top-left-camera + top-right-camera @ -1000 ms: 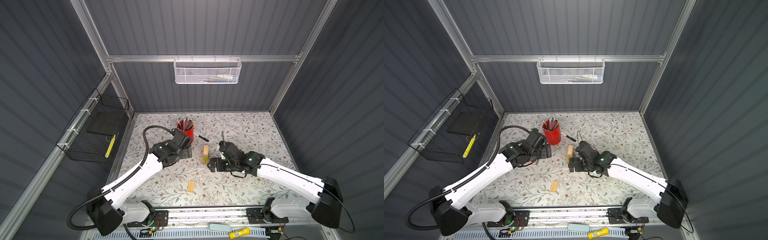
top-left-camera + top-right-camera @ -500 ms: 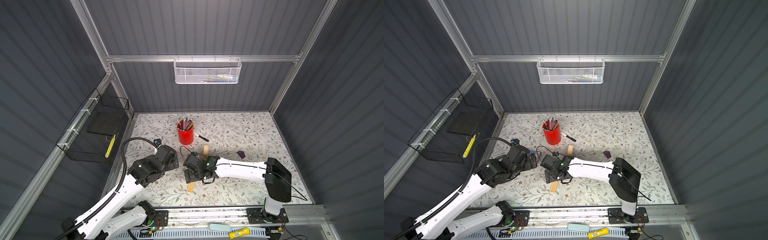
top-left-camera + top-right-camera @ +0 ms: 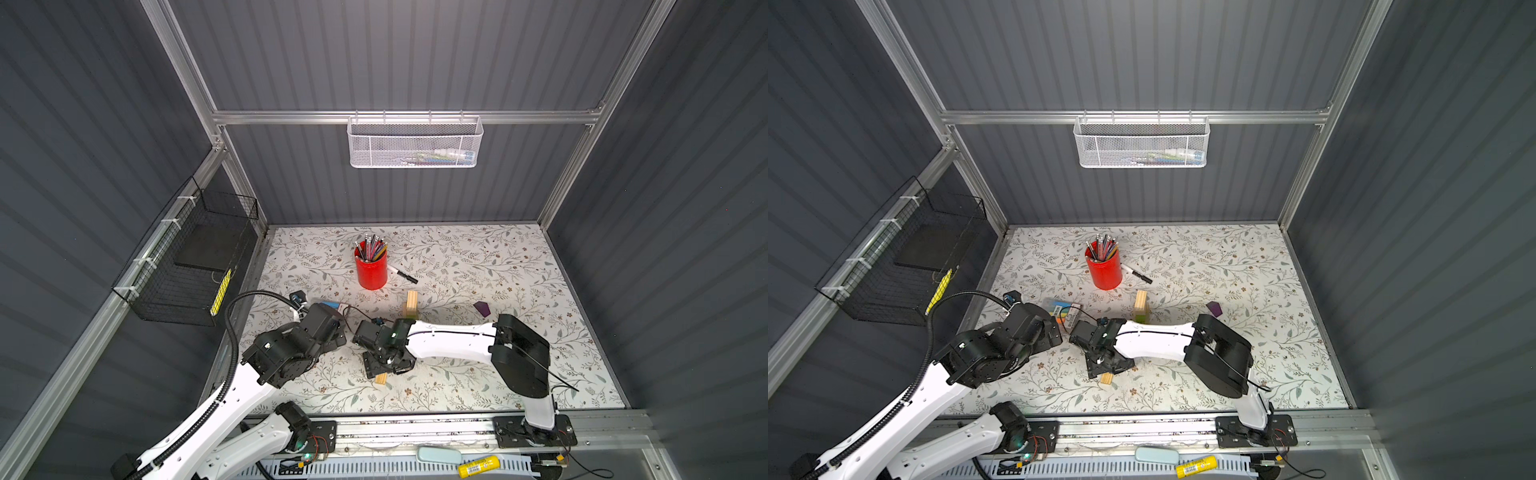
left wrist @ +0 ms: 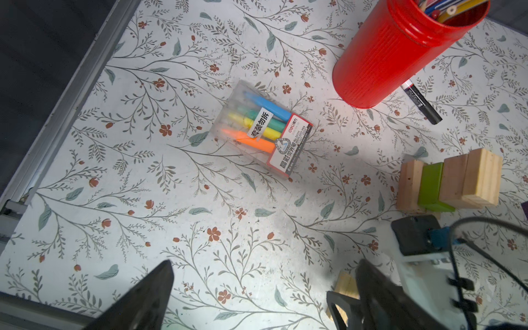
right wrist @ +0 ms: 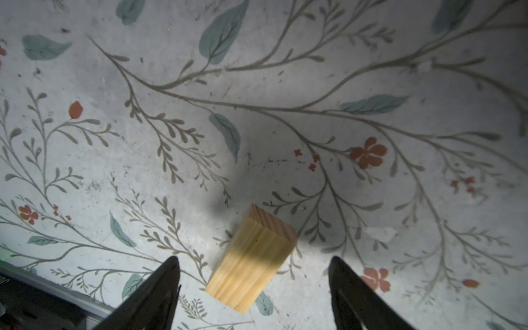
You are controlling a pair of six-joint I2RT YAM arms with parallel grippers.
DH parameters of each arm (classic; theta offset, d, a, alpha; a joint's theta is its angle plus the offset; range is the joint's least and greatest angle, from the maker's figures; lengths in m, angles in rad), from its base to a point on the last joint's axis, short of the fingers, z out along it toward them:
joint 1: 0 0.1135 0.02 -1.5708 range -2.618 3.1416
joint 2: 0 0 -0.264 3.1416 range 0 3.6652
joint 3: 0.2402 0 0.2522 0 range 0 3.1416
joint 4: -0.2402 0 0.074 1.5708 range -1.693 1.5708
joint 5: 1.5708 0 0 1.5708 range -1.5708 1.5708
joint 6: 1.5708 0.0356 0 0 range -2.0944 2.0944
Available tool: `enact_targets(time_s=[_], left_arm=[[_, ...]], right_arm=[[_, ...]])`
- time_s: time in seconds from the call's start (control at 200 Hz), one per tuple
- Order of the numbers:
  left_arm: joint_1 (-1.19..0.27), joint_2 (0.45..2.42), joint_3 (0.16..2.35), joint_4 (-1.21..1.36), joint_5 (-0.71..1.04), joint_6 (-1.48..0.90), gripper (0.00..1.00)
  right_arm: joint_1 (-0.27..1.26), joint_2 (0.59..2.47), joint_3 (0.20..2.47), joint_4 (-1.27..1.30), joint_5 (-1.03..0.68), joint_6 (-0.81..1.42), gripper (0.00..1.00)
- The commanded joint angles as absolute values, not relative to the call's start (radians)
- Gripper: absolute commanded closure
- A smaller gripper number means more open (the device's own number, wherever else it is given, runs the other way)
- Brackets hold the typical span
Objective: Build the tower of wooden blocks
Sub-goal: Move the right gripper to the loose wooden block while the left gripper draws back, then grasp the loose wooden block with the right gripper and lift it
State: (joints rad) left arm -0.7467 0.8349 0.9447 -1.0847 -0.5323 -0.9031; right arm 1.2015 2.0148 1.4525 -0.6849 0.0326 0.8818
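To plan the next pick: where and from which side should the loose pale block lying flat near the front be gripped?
Probably its two long sides, mid-length, from above: the loose block lies flat, slightly skewed under the open right gripper; square the jaws first.

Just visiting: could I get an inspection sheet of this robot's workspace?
Surface: floral tabletop, scuffed.
Job's things: tower of pale blocks with a green block within; purple block lying apart; loose pale block.
Clutter: red pencil cup, black marker, highlighter pack.
End effectors: left end effector open, empty; right end effector open, straddling the loose pale block.
Cables: black hose along left arm; thin wire at right wrist.
Surroundings: white mesh basket on back rail; black wire basket on left wall.
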Motion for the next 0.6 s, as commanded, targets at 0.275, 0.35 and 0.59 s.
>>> enact_targets(time_s=[0.275, 0.35, 0.59], left_arm=[[-0.744, 0.831, 0.935, -1.124, -0.557, -0.936, 0.01], [-0.743, 0.837, 0.931, -1.109, -0.549, -0.935, 0.00], [-0.744, 0.857, 0.933, -1.107, -0.549, -0.931, 0.00]], right_arm=[[1.221, 2.007, 1.433, -0.805, 0.046, 0.871, 0.29], [1.219, 1.979, 1.398, -0.768, 0.037, 0.869, 0.32], [1.206, 2.034, 1.425, -0.733, -0.025, 0.822, 0.42]])
